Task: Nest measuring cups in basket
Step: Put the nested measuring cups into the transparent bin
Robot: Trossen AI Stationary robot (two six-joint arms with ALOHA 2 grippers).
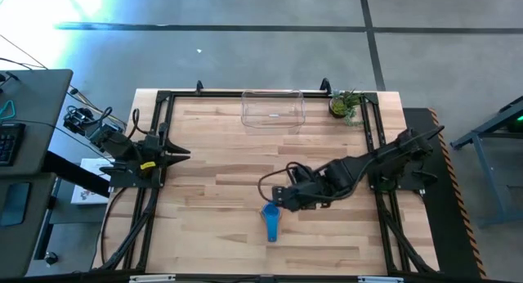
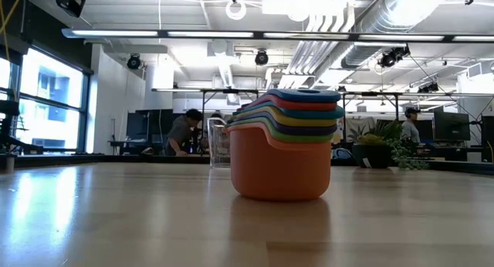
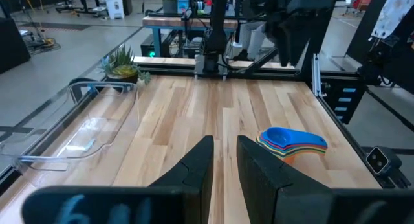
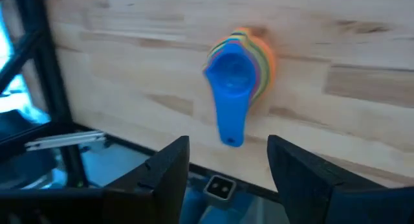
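Measuring cups [image 4: 238,67], stacked, sit beyond the right gripper's [image 4: 228,160] parted jaws.

Glossy plastic cups [image 2: 287,143], wooden table [image 1: 212,185]

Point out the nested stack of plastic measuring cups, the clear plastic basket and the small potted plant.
Nested stack of plastic measuring cups [image 2: 280,165]: low view, orange bottom cup's wall.
Clear plastic basket [image 1: 273,121]: high view, near rim.
Small potted green plant [image 1: 344,105]: high view, leaves.
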